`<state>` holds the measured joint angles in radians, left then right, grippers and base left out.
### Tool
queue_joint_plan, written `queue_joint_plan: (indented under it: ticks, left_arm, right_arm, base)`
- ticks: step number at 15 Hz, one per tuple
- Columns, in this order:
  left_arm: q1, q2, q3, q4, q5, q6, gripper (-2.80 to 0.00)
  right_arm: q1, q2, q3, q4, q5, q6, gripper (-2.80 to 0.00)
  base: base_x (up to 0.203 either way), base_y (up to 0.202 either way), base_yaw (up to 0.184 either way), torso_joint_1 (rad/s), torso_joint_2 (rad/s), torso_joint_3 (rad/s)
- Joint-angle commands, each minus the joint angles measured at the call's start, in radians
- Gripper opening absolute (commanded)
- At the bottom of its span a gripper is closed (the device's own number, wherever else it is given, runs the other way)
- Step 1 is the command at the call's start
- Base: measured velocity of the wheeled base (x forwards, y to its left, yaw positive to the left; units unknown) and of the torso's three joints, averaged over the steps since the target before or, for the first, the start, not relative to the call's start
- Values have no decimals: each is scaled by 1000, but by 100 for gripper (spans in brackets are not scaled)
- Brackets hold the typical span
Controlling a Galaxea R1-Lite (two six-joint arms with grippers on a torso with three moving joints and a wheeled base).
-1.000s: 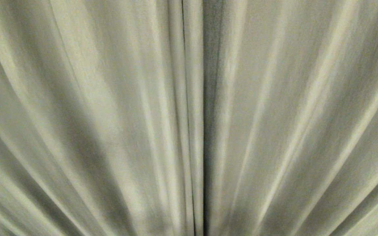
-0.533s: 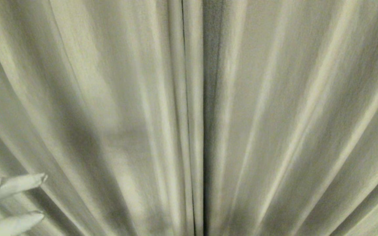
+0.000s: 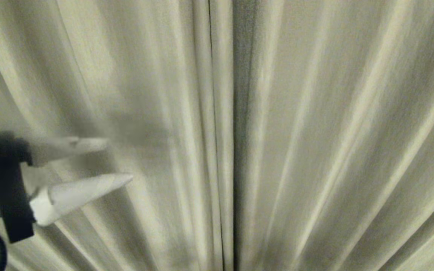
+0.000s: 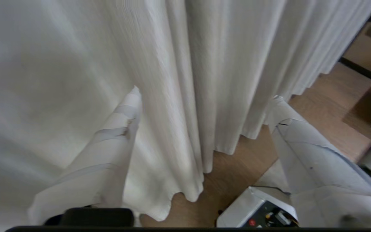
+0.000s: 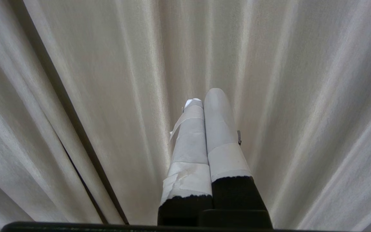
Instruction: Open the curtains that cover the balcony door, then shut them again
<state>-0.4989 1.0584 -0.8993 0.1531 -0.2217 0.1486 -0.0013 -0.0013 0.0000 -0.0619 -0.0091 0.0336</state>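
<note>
we are reaching our left gripper (image 3: 119,160), fingers apart, toward the curtains (image 3: 277,131) ahead; they are hanging shut, opening not begun.

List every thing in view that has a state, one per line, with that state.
curtains: drawn shut, the two panels meeting at a dark seam mid-view, hems hanging just above the floor.
left gripper: open, empty, fingers spread before the left panel.
right gripper: shut, empty, pointing at the fabric.

Two curtains (image 3: 315,131) meeting at one central seam; two robot hands, left hand (image 3: 117,162) and right hand (image 5: 204,95).
</note>
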Motion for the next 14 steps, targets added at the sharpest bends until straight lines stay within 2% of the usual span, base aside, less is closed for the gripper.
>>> queue_joint_plan:
  ticks: [1, 7, 10, 14]
  left_arm:
    - [-29, 141, -77, -9, 33, -3, 0]
    - [-55, 318, -241, -13, 102, -22, 0]
    - [-75, 382, -287, -16, 176, -24, 0]
    - [-97, 451, -308, -77, 221, -49, 0]
  right_arm:
    - [0, 1, 0, -1, 0, 0, -280]
    - [0, 1, 0, -1, 0, 0, -280]
    - [0, 1, 0, -1, 0, 0, -280]
    - [0, 1, 0, -1, 0, 0, -280]
  base:
    - [0, 0, 0, 0, 0, 0]
    - [0, 0, 0, 0, 0, 0]
    - [0, 0, 0, 0, 0, 0]
    - [0, 0, 0, 0, 0, 0]
